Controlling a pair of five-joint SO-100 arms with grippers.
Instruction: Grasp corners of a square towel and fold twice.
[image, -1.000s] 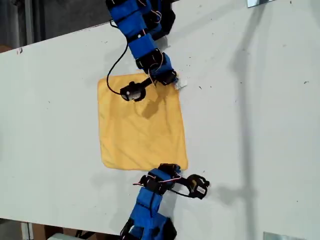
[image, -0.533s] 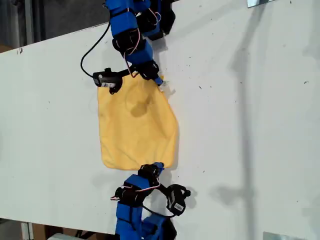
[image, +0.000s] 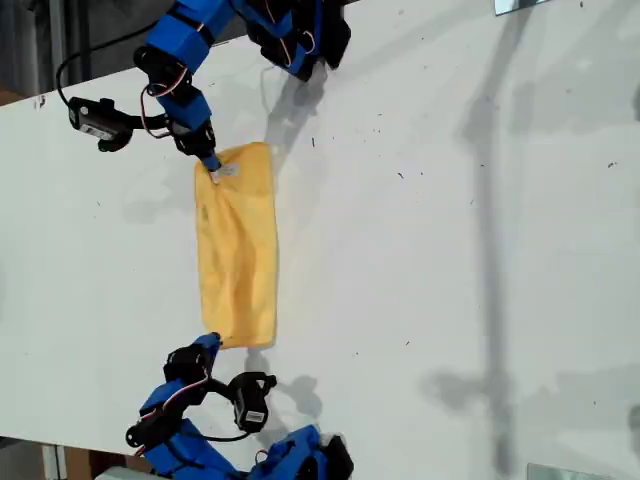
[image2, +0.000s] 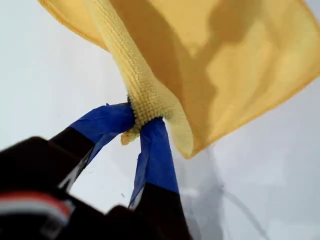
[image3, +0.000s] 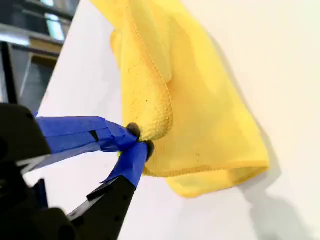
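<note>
Over in the exterior view, off the towel's (image: 238, 250) far end: coming in with one blue arm (image: 190, 105), tip planted on the towel corner toward the exterior view's left, right beside the small white tag (image: 227, 170). At the towel's near end, poking up with another blue arm (image: 160, 400), tip on that end's corner, again toward the exterior view's left. Lying doubled into a narrow strip on the white table (image: 450, 250), stretching lengthwise between the two tips. Cannot tell from the wrist views which arm is which.

Now along my first gripper (image2: 142, 122): squeezing a bunched corner (image2: 145, 107) between the blue-taped fingers (image2: 107, 122), jaws pressed tight on cloth, towel fanning away above the table. And along my second gripper (image3: 140, 140): clamping a rounded corner (image3: 150, 120) just the same, doubled layers drooping beyond it onto the table.
</note>
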